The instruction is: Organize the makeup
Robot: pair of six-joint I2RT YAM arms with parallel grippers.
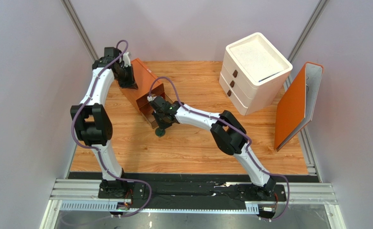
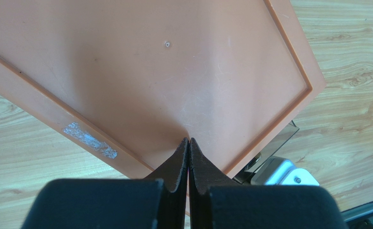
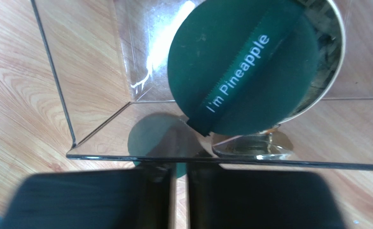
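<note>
a wood-grain surface point(image 1: 193, 148) fills a booth of pale lilac walls point(image 1: 26, 71), with a metal rail point(image 1: 198, 191) along the near edge where both arms are bolted. a white drawer unit point(image 1: 255, 71) stands at the back right, and a flat orange panel point(image 1: 295, 107) leans against the right wall. an orange drawer box point(image 1: 145, 93) sits left of centre, and a clear drawer point(image 3: 92, 95) juts from its front. the left arm point(image 1: 95, 95) rises, bends over at the elbow and reaches down onto the box's back end; the left jaws are pressed together, tips touching the orange top. the right arm point(image 1: 207, 121) stretches low across the surface toward the drawer's front, wrist pointing down. the right jaws have only a slim gap between them, just above a dark green compact point(image 1: 160, 132) on the surface at the drawer's front edge; i cannot tell whether they pinch it. inside the drawer a gold-rimmed round jar point(image 3: 338, 62) rests tilted, a dark green puff point(image 3: 250, 67) with a ribbon reading "i'm pineapple" across it.
</note>
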